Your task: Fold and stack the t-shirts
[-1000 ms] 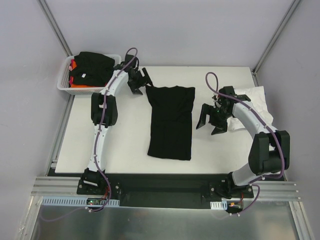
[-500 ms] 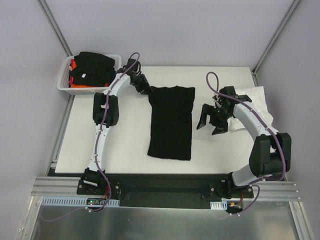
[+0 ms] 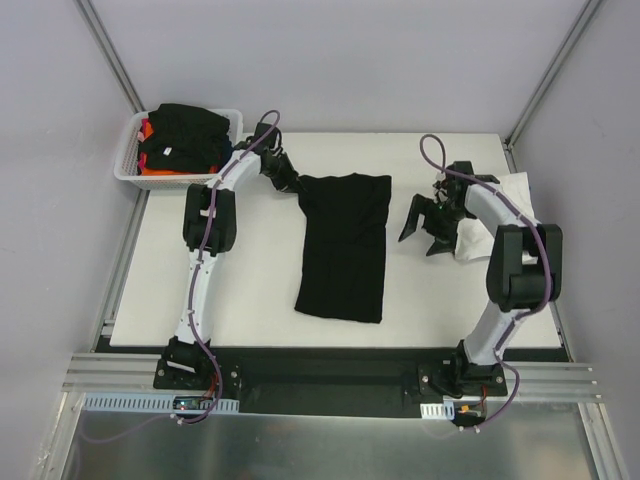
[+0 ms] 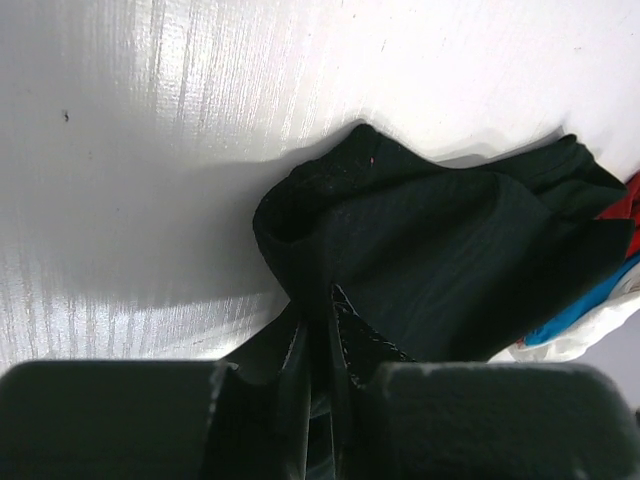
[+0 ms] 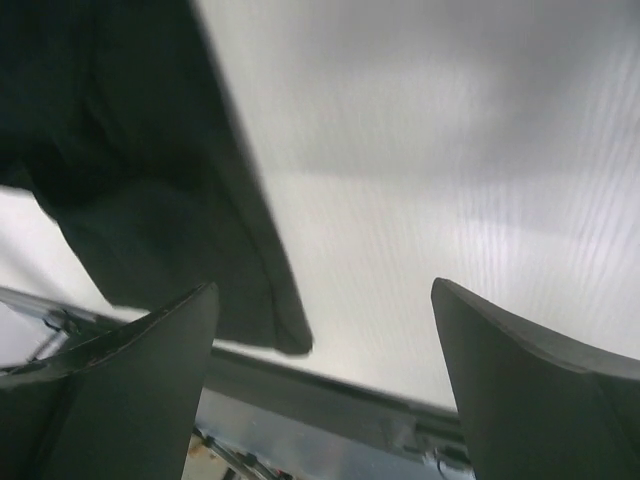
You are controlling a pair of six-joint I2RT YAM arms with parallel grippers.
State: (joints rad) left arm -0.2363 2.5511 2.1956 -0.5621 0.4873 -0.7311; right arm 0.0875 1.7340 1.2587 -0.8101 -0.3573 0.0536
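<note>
your left gripper (image 3: 287, 181) is clamped on a corner of the big black cloth t-shirt (image 3: 342, 250) near the far edge of the white desk (image 3: 250, 270); right gripper (image 3: 424, 226) gapes empty beside it; fold's just starting I reckon, grab the other far corner next

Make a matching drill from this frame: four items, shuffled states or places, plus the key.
Items:
1. left gripper
2. right gripper
3. black t-shirt
4. basket

States/places:
A. open, to the right of the shirt
B. laid out flat between the arms
C. at the far left, full
D. shut on a corner of cloth

Pairs: 1-D, 2-A, 3-B, 4-C
</note>
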